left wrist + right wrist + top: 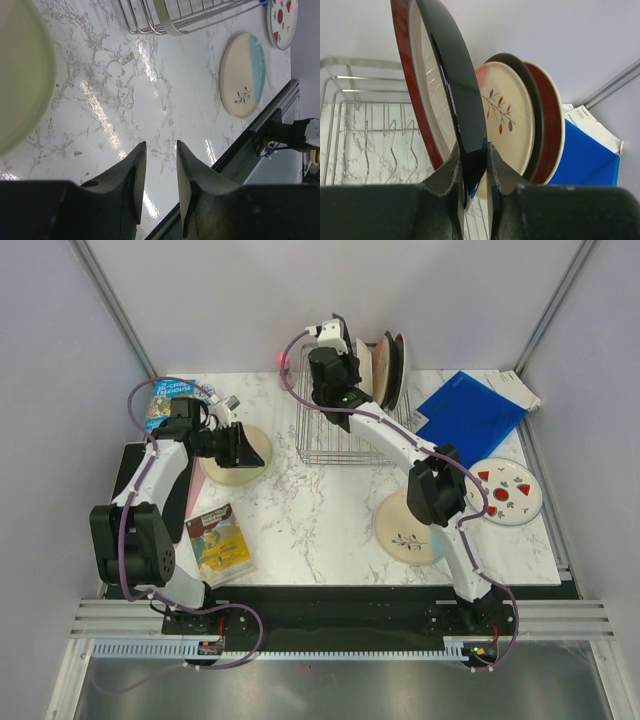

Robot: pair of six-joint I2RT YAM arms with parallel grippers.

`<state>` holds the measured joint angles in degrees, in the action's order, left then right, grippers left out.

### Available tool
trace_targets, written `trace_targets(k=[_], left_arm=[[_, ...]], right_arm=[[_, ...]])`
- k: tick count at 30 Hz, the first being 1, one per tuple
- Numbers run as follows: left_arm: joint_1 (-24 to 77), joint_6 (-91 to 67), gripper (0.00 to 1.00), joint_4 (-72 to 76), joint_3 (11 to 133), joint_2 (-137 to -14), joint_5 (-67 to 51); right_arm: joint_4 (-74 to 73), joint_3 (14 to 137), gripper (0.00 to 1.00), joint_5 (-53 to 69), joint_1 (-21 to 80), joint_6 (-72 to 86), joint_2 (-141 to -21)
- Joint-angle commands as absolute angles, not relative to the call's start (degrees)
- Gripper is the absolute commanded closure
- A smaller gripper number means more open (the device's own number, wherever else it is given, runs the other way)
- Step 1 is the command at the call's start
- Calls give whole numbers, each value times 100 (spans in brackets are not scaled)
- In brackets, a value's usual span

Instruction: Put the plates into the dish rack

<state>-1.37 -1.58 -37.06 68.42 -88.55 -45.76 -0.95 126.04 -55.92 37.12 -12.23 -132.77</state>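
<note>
Top view: dish rack point(345, 435) at far centre of surface point(320, 505); right gripper point(338, 345) above it; blue folder point(465, 415) just beside, not obstructing.

Left wrist: left gripper point(160, 150), jaws part-spread, empty; yellow plate point(20, 75) near.

Right wrist: jaws pinching rim of upright red-rimmed plate point(455, 90). Judged risk: thin rim hold twists or slips; plate strikes racked plates point(510, 115) close behind, or misses the wire slots.
</note>
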Motion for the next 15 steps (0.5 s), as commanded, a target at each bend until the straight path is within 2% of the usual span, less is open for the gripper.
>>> trace_targets(k=[1,15], left_arm=[[-114,-325,63,-3437,6768,-8613,-4737],[-114,-369,63,-3357,6645,-8657,-4764]], right_arm=[[554,12753,100,-5976,3665,-1186,-13227],[668,12622,100,-6179,3647,-1363,-13307]])
